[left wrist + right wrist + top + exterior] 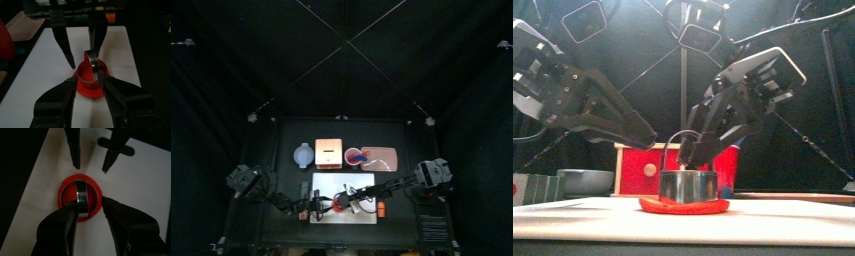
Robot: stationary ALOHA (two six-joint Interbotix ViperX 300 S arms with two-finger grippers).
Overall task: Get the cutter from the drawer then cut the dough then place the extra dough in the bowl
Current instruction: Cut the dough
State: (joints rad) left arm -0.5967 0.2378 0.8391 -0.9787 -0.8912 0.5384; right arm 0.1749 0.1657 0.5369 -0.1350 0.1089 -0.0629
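On the white cutting board lies a red dough disc with the round metal cutter standing in it, wire handle up. My right gripper reaches down onto the cutter's top; in the right wrist view its jaws stand open on either side of the cutter and the dough. My left gripper is open just beside the dough, level with the cutter, and holds nothing.
Behind the board stand the blue-grey bowl, the wooden box with its red drawer front, and the pink tray with the red cup.
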